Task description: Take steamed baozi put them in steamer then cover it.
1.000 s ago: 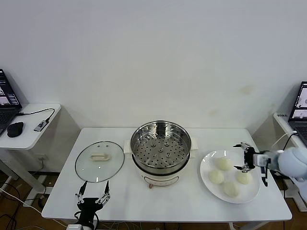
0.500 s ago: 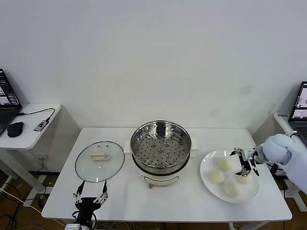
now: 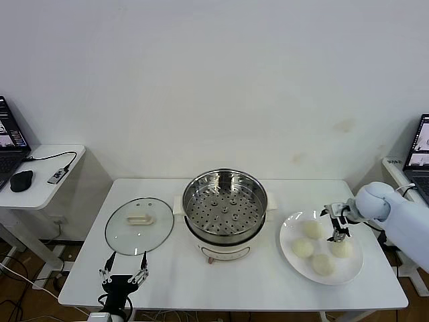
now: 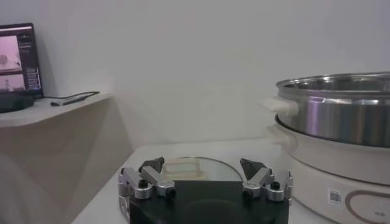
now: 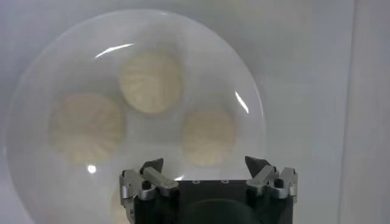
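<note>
While right pincer (image 3: 335, 224) hangs released over plate (image 3: 353, 267), left pincer (image 3: 123, 270) released (table (image 3: 268, 288) front edge).

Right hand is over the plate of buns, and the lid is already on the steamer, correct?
Not quite. The head view shows the lid lying on the table left of the open steamer, not on it. The right hand is indeed over the plate of buns.

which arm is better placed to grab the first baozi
Right. The right gripper hangs open directly over the baozi on the plate; the left gripper waits at the table's near edge by the cover.
</note>
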### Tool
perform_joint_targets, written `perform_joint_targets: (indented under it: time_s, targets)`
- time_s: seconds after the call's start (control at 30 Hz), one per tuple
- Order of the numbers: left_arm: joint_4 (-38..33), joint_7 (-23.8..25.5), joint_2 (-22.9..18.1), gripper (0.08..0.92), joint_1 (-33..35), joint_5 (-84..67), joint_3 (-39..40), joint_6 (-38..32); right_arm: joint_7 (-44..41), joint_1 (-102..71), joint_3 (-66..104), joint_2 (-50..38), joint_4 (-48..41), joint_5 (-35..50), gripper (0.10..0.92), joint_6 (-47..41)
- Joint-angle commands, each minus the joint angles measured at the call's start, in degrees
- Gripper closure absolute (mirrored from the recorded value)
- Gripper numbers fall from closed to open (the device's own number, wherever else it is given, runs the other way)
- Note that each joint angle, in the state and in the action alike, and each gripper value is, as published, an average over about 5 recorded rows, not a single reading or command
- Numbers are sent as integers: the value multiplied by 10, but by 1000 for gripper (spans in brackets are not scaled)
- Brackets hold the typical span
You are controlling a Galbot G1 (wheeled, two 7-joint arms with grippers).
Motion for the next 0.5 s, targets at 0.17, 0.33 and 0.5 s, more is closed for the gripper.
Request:
perform_joint_targets:
  time_s: [0.17,0.33,0.5]
  targets:
    - [4,0,2,177,-4,0,-2,1,1,14,-20,48,-44,-4,237,-7]
    - [3,0,2,177,-3,-1,-4,1,2,11,-22,50,-49,-10,277,-12]
    - [2,0,2,177,-1,-1,-4,0,6,6,-17,51,-53,-11,293,-14]
